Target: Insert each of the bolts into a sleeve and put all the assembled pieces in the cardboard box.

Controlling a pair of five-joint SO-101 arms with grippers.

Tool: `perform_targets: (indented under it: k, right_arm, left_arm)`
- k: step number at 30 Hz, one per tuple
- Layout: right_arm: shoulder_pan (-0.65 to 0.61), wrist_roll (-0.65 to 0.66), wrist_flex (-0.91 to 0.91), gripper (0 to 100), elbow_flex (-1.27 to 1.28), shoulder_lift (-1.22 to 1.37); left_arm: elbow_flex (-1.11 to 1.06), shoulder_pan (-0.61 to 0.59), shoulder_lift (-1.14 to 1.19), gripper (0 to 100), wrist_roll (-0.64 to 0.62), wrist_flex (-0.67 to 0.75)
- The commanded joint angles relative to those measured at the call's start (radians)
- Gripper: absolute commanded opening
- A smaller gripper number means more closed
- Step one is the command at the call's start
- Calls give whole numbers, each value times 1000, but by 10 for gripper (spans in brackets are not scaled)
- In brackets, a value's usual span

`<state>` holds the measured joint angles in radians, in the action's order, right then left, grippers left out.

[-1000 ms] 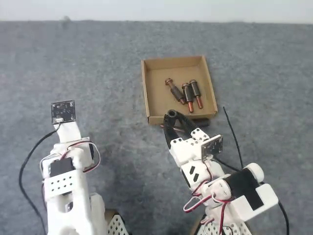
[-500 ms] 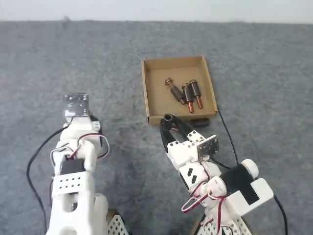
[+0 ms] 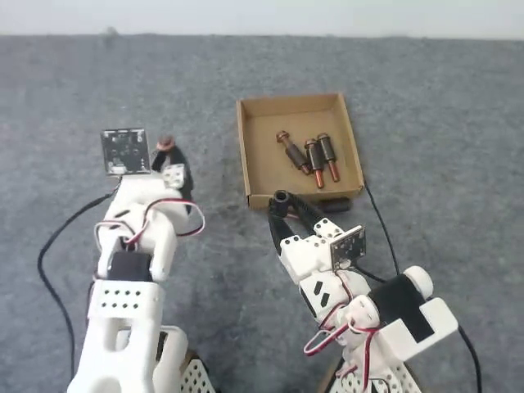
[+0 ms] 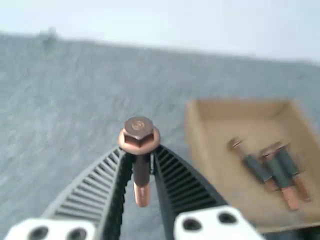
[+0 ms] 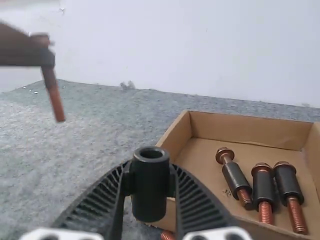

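At your left end effector: closed on a copper hex-head bolt, head up and shank hanging between the fingers, held clear above the desk.
Right end effector: clamped around a black sleeve, held upright with its bore open at the top, just short of the box's near wall.
Cardboard box: three assembled pieces lie side by side on its floor.
Change: over the last second your left arm has swung in towards the middle and lifted the bolt to where the high view catches its head. Your right arm drew back a little from the box, then held.
Meaning: both halves of the next piece are now in hand and face each other, though well apart.
Next: bring the bolt tip over the bore and line up the two axes before lowering.
Risk: the shank looks slightly tilted, so it may catch on the sleeve's rim.
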<state>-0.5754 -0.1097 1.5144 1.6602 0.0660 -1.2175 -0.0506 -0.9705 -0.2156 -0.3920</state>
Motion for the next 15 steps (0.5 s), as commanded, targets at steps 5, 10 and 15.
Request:
perform_targets:
  k: [5, 10, 15]
  right_arm:
    - [-10, -5, 22, 6, 17, 1]
    - [-10, -5, 22, 6, 17, 1]
    - [-10, -5, 22, 6, 17, 1]
  left_arm:
    - [148, 169, -37, 13, -21, 37]
    - [157, 304, -38, 15, -21, 37]
    - [153, 425, -38, 15, -21, 37]
